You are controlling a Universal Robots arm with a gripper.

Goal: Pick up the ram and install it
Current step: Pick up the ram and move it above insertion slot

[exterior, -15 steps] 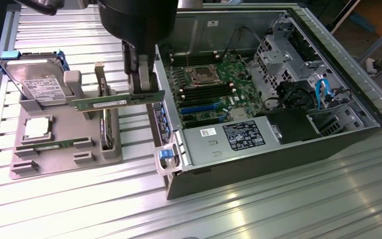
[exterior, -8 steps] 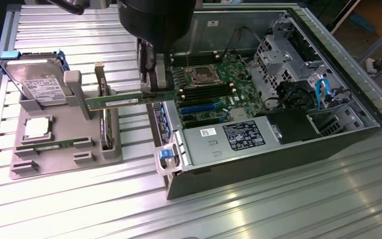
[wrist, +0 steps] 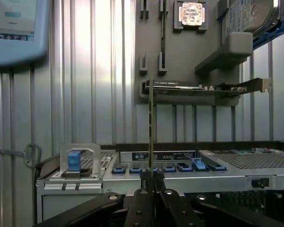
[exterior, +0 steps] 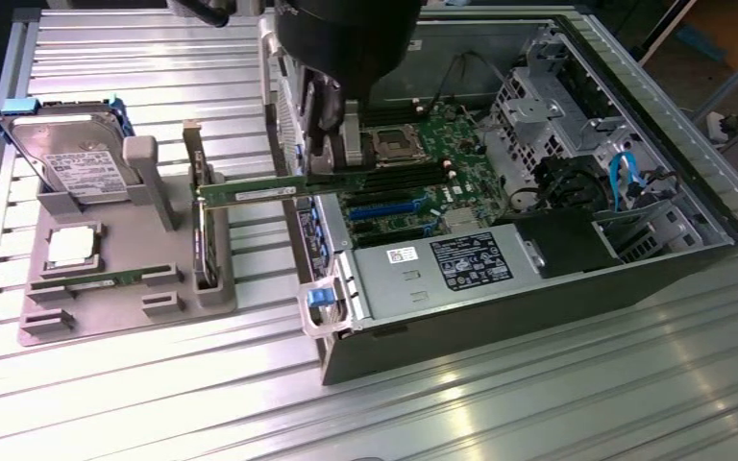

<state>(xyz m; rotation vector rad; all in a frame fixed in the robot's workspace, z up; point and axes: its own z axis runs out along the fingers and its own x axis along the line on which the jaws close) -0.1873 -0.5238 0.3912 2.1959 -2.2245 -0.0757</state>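
Note:
My gripper [exterior: 326,175] is shut on one end of the ram [exterior: 251,193], a long, narrow green stick with a pale label. The stick is held level in the air. It points toward the exterior view's left, over the gap between the grey fixture [exterior: 126,309] and the open computer case [exterior: 676,240]. The gripper hangs just above the case's left wall, beside the motherboard's memory slots [exterior: 402,179]. In the wrist view the ram [wrist: 151,124] appears edge-on as a thin line rising from the closed gripper [wrist: 152,178].
The fixture holds a hard drive [exterior: 81,158], a silver processor chip [exterior: 72,245], a dark card on edge [exterior: 203,235] and another green stick [exterior: 87,280]. A silver-grey power supply box [exterior: 465,261] sits in the case. A pale screen device [wrist: 14,28] lies on the ribbed metal table.

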